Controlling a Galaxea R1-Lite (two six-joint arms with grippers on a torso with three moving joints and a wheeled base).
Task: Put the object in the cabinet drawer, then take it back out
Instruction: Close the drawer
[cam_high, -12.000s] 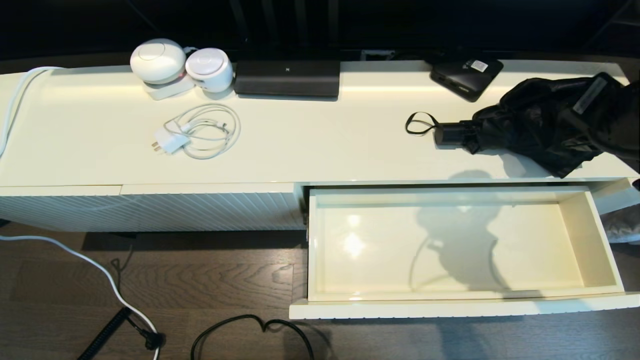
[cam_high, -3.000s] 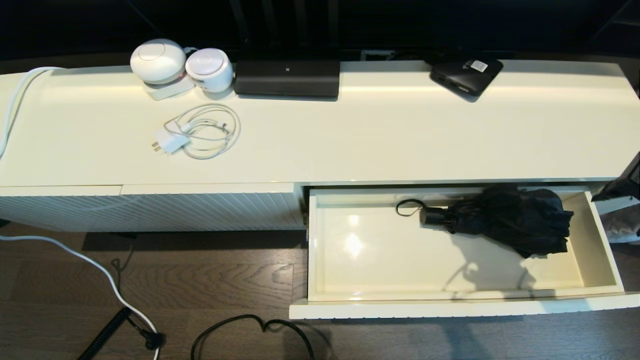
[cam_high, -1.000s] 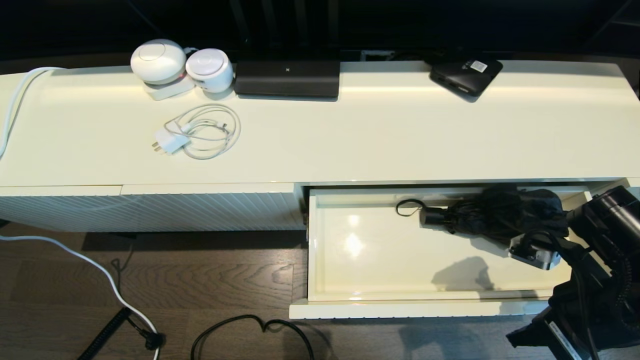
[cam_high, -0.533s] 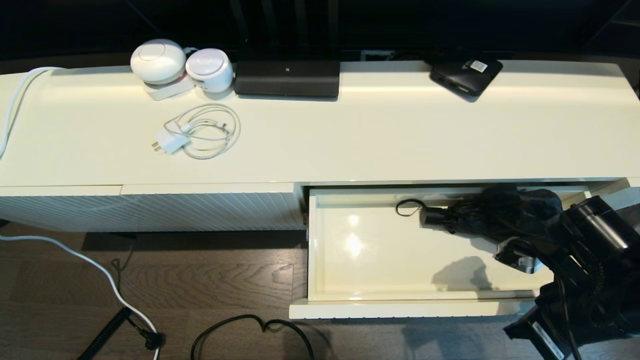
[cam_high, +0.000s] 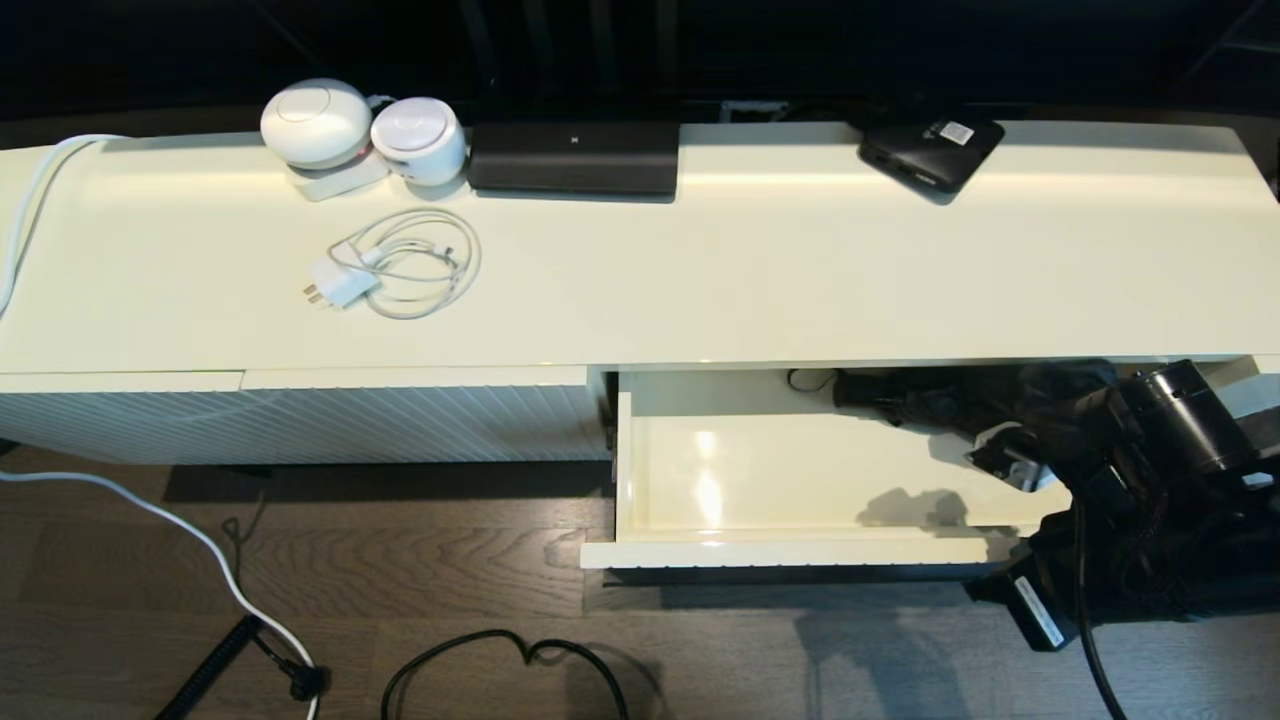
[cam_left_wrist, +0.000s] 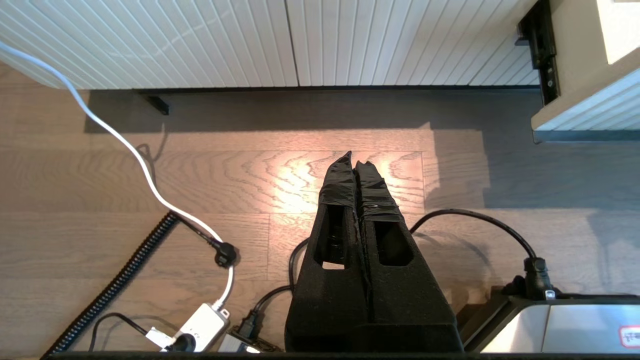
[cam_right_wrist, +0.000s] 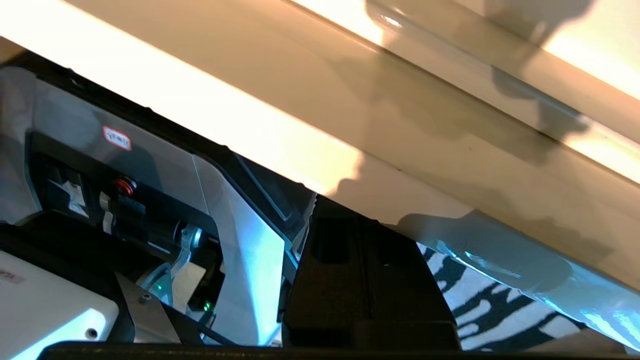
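The black folding umbrella (cam_high: 940, 395) lies along the back of the cream cabinet drawer (cam_high: 790, 550), its handle pointing left and its fabric half under the cabinet top. The drawer stands partly open. My right arm (cam_high: 1160, 440) reaches down at the drawer's right front corner. In the right wrist view my right gripper (cam_right_wrist: 350, 212) is shut, holds nothing, and its tips rest against the drawer's cream front (cam_right_wrist: 425, 150). My left gripper (cam_left_wrist: 354, 157) hangs shut and empty over the wooden floor, left of the drawer's corner (cam_left_wrist: 590, 110).
On the cabinet top are a white charger with coiled cable (cam_high: 400, 262), two white round devices (cam_high: 318, 120), a black box (cam_high: 575, 155) and a flat black box with a white label (cam_high: 930, 150). Cables (cam_high: 500, 650) lie on the floor. A ribbed panel (cam_high: 300, 420) is left of the drawer.
The drawer has slid inward by about a third, and my right arm has moved toward the cabinet with it. The umbrella has gone partly under the cabinet top.
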